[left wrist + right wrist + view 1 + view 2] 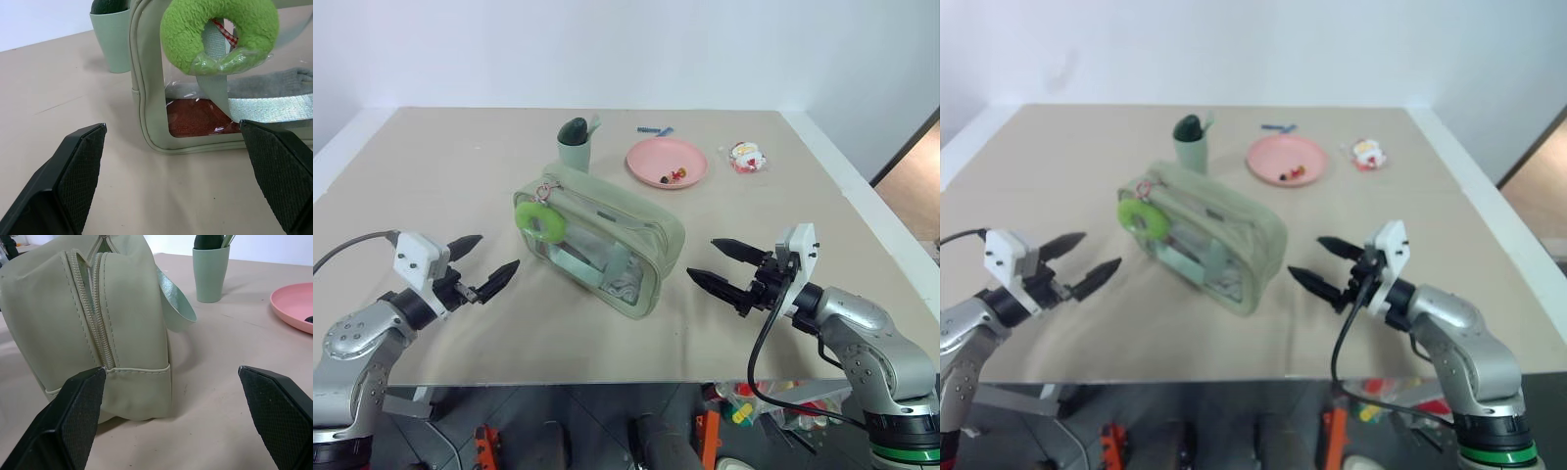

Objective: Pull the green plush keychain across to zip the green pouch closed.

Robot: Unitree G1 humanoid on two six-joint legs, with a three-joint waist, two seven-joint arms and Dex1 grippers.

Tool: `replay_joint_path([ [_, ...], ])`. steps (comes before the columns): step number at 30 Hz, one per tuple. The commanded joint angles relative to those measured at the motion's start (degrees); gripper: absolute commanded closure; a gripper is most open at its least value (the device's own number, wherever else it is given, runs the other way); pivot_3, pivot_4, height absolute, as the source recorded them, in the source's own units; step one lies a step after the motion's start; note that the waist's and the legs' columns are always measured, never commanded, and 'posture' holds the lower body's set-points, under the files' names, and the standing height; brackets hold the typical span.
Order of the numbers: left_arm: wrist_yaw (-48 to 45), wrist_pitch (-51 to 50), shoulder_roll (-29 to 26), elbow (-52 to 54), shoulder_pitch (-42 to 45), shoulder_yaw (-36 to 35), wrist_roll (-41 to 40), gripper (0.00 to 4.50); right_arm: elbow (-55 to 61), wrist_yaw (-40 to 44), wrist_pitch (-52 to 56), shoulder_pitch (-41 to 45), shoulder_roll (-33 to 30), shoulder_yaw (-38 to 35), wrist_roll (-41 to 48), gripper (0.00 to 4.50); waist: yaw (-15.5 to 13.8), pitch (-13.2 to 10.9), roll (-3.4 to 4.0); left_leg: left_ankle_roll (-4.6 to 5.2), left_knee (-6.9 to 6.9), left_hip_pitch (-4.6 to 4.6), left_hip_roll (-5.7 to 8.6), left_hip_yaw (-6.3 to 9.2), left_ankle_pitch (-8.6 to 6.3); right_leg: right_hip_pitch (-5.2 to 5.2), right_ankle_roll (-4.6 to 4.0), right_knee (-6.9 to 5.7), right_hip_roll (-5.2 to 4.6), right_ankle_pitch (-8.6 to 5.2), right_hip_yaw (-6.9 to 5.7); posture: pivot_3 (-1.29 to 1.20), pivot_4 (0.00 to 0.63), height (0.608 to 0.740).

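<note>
Pouch lies mid-surface with its zip apparently still unclosed, the keychain hanging at its far left end. Left tool and right tool flank it, spread wide, holding nothing; the pull is yet to begin.

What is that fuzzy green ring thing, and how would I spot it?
Start at the green pouch, the biggest item in the middle of the table. At its end nearest the pale green cup hangs the green plush keychain. It is doughnut-shaped and far brighter lime than the pouch or cup.
</note>
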State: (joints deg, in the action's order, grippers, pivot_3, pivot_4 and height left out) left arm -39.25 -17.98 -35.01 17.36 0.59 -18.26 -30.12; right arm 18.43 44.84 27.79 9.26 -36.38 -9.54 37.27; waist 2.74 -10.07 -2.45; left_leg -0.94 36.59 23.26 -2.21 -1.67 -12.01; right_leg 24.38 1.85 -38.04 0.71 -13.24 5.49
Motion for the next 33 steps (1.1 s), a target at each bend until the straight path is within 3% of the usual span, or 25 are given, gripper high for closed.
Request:
replay_joint_path([
  [1,0.6,-1.6,0.2,1.9,0.8,-0.3,-1.6,0.00,2.7,-1.6,-2.6,-1.8,1.4,-1.4,-1.1,0.02,0.0,0.0,-0.01,0.00,0.00,0.00,0.00,0.00,0.00,0.00,0.00,0.00,0.00,0.00,0.00,0.00,0.150,0.740],
  [11,-6.1,-5.3,-2.8,4.2,1.0,-0.4,-6.8,0.00,5.9,-1.8,-2.5,-3.0,1.0,-1.5,-1.4,0.02,0.1,0.0,0.00,0.00,0.01,-0.02,-0.01,-0.02,0.00,0.00,-0.10,0.00,0.00,-0.03,0.02,0.00,0.150,0.740],
  [19,-14.6,-17.0,-12.0,16.2,2.4,0.5,-23.4,0.00,3.9,0.1,7.5,12.1,-4.6,-0.6,5.5,0.02,0.1,0.0,0.04,0.00,0.05,-0.02,-0.03,-0.07,0.00,0.02,-0.13,-0.01,0.00,-0.04,0.07,0.00,0.150,0.740],
  [24,-15.4,-20.1,-13.4,19.6,6.7,7.2,-24.8,0.00,-1.1,1.8,11.9,22.2,-1.2,7.0,5.0,0.02,0.2,-0.1,0.04,0.00,0.01,-0.04,-0.04,0.00,0.00,0.01,-0.16,-0.01,0.07,-0.06,-0.01,0.00,0.150,0.740],
  [29,-14.5,-19.8,-13.0,19.5,8.8,9.2,-23.5,0.00,-6.8,5.8,9.4,22.6,-0.9,9.4,1.7,0.02,0.0,-0.1,0.04,0.02,-0.04,0.04,0.00,0.06,-0.01,0.03,0.04,-0.01,0.03,-0.03,-0.09,0.00,0.150,0.740],
  [33,-14.1,-19.5,-13.3,19.9,7.9,8.7,-23.0,0.00,-11.2,9.1,6.9,22.6,-0.7,9.0,0.2,1.23,0.0,-0.1,0.04,0.04,-0.03,0.08,0.05,0.04,-0.04,0.05,0.10,0.00,-0.02,-0.06,-0.06,0.00,0.150,0.740],
])
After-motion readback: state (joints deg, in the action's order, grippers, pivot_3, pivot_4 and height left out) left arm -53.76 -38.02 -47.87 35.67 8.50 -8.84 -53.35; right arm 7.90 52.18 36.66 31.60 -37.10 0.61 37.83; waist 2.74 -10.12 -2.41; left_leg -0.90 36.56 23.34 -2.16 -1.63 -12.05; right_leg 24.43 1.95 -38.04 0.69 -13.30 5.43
